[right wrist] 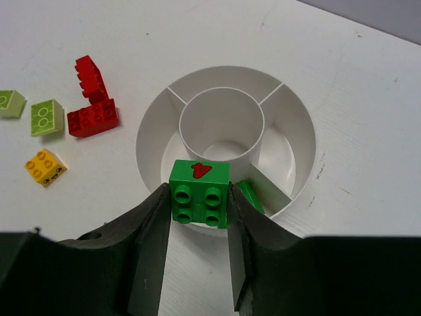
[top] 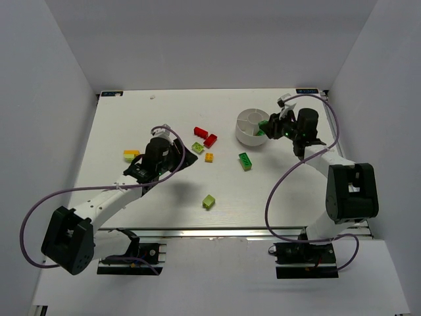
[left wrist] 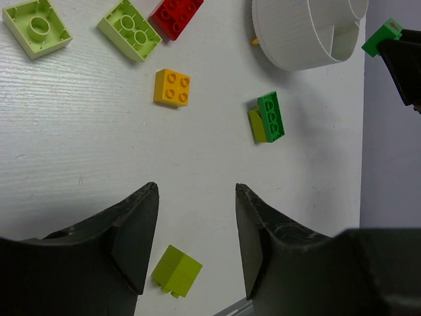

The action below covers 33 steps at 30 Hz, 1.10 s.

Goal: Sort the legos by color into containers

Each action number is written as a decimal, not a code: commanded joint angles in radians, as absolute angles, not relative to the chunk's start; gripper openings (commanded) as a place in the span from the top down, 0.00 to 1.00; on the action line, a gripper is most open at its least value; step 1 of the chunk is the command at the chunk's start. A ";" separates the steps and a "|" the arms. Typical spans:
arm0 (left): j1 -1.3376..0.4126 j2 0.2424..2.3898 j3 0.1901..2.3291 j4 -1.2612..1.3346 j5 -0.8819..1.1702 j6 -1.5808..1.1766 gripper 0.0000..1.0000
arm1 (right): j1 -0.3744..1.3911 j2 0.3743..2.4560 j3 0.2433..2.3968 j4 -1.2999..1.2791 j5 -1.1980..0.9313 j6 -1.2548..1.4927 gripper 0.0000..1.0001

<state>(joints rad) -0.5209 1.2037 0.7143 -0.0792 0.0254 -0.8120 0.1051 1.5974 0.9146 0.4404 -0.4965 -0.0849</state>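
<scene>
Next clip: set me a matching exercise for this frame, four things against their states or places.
1 left claw
2 right claw
3 orange brick
4 red bricks

a touching each other in an L
b shut on a green brick over the white dish
c open and empty
d lying alone, studs up

Pairs: 1-c, 2-b, 3-d, 4-a

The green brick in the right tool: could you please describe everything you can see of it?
The green brick is a glossy, opaque plastic block with four round studs on the face toward the wrist camera and a red mark on the adjoining face. The right tool clamps it by two opposite sides, over the near outer ring of the white dish. Whether it touches the dish cannot be told.
</scene>
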 commanded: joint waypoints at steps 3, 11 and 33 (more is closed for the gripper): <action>-0.525 1.201 0.723 -0.080 0.014 -0.796 0.40 | 0.103 1.618 0.956 0.492 -0.468 -0.098 0.98; -0.525 1.210 0.729 -0.080 0.014 -0.790 0.40 | 0.103 1.640 0.957 0.482 -0.483 -0.147 0.39; -0.518 1.055 0.690 -0.163 -0.140 -0.784 0.66 | 0.456 1.597 1.178 -0.420 -0.252 -0.259 0.11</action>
